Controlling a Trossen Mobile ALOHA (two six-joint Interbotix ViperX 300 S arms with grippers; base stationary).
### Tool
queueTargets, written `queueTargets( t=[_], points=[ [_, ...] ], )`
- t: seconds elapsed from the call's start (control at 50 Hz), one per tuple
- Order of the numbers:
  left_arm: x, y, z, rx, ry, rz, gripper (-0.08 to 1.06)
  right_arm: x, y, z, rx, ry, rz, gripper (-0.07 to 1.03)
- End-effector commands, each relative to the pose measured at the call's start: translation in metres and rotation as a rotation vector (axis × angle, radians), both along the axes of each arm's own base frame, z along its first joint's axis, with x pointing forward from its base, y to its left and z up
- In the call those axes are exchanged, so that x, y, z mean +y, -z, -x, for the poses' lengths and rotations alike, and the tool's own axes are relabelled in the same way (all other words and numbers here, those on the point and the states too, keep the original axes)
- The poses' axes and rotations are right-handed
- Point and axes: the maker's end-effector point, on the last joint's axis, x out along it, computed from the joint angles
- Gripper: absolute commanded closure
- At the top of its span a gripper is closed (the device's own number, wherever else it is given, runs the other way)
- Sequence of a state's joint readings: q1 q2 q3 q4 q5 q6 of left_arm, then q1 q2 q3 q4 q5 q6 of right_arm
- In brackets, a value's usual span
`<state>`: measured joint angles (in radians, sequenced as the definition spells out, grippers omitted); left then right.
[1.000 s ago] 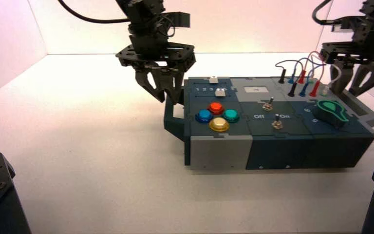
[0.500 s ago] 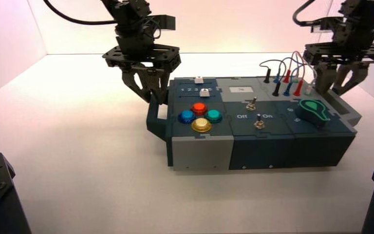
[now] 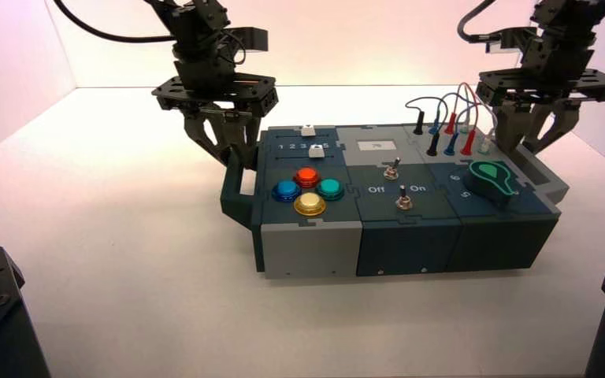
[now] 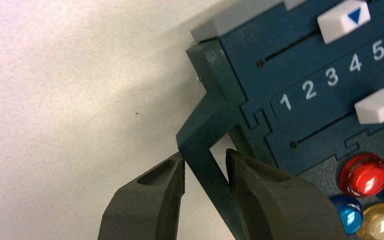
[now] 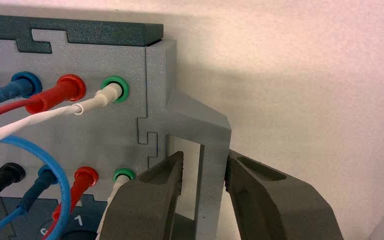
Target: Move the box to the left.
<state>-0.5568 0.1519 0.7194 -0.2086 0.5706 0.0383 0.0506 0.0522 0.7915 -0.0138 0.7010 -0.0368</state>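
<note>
1. Left gripper (image 4: pixel 205 156), parted around the dark handle (image 3: pixel 237 208): keep it low and level!
2. Box (image 3: pixel 312 250) sits between both grippers; slide it smoothly.
3. Right gripper (image 5: pixel 205 154), parted astride the grey handle (image 5: pixel 211 187), should match pace.

Left hand (image 3: pixel 239 161) and right hand (image 3: pixel 521 148) well apart, both angled downward, fingers (image 5: pixel 280 200) parted.

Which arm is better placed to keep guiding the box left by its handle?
Left, I'd judge. The left gripper's jaws stand either side of the dark handle on the box's left end, so it could pull. The right gripper straddles the grey handle, suited to pushing along.
</note>
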Motion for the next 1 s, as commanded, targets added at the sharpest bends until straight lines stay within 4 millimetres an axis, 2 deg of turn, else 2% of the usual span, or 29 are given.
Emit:
queueTargets(
  t=[0.02,0.34,0.68,1.0],
  points=[
    [0.0,-0.016,-0.01,-0.047,-0.01,0.027,0.53,0.012,-0.008,-0.008,-0.031,-0.025,-0.014,0.54],
    [0.005,-0.017,-0.016,-0.051,-0.035,0.028,0.53,0.037,-0.01,-0.017,-0.04,-0.083,-0.031,0.54],
    [0.013,-0.016,-0.023,-0.05,-0.061,0.024,0.53,0.055,0.002,-0.022,-0.007,-0.108,-0.046,0.54],
    [0.015,-0.021,-0.038,-0.06,-0.077,0.027,0.53,0.08,-0.007,-0.031,-0.023,-0.147,-0.072,0.54]
  ],
)
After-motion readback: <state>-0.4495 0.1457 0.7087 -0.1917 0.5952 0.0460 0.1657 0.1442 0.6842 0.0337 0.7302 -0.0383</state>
